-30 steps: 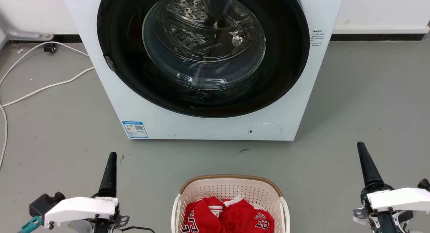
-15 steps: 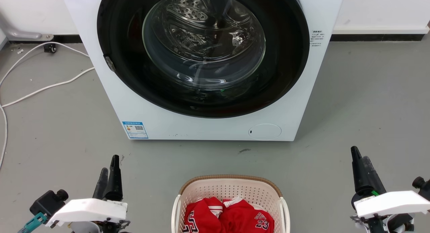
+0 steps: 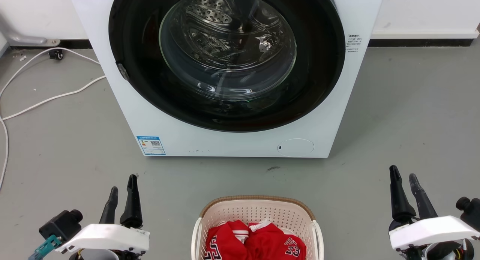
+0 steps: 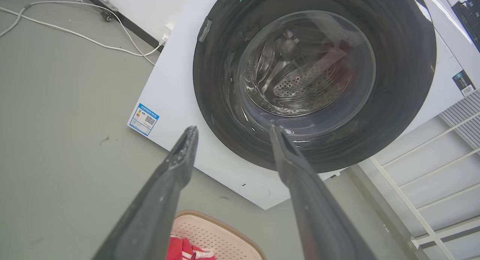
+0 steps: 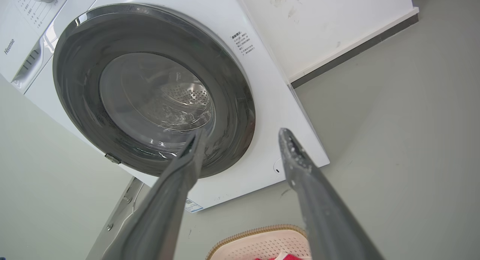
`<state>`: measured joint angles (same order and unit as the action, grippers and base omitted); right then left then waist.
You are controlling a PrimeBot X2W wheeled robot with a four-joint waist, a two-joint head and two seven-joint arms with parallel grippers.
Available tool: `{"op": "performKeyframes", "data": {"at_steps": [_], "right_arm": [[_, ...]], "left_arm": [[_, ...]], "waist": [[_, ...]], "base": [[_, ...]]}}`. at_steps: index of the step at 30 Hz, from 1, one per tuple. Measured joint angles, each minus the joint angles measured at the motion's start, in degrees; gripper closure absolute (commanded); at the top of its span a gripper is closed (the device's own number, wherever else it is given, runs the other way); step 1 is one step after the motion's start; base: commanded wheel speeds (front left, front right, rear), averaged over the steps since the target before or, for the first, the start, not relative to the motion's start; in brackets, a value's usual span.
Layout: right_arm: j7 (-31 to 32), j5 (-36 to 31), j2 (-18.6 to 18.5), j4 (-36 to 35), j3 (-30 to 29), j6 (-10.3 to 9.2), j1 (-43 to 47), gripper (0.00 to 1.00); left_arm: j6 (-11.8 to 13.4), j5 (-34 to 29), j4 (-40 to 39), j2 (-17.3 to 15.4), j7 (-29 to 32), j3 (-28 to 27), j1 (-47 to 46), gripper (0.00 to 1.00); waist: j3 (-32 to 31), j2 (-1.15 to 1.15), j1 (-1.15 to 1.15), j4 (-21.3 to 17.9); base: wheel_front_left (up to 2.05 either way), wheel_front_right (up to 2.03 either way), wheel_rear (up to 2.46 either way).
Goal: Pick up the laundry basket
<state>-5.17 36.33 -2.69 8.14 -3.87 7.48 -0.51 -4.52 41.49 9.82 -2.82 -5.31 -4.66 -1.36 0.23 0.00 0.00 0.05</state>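
Note:
The laundry basket [image 3: 257,207], cream with perforated walls, a brown rim and white side handles, stands on the grey floor at the bottom centre of the head view, holding red clothing [image 3: 255,241]. Its far rim also appears low in the left wrist view [image 4: 221,230] and the right wrist view [image 5: 262,237]. My left gripper [image 3: 123,183] hovers to the basket's left, open, nothing between its fingers. My right gripper [image 3: 403,173] hovers to the basket's right, also open and empty. Both point toward the washing machine.
A white washing machine [image 3: 232,140] with a closed round glass door [image 3: 227,46] stands just beyond the basket. White cables [image 3: 45,98] trail over the floor at the left. A white metal rack [image 4: 431,192] stands beside the machine in the left wrist view.
Both grippers have turned, staying open. Both arms have otherwise hardly moved in the head view. The basket has not moved.

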Motion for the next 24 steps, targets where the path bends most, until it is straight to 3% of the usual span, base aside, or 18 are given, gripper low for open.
{"op": "performKeyframes", "data": {"at_steps": [24], "right_arm": [[-3.9, -17.4, 0.0, -1.1, 0.6, 0.01, 1.8, 0.00]], "left_arm": [[0.0, -16.2, -0.3, -0.6, -3.8, 1.1, 1.3, 0.00]], "waist": [[-0.2, 0.00, 0.00, 0.1]], "base": [[0.00, 0.00, 0.00]]}}
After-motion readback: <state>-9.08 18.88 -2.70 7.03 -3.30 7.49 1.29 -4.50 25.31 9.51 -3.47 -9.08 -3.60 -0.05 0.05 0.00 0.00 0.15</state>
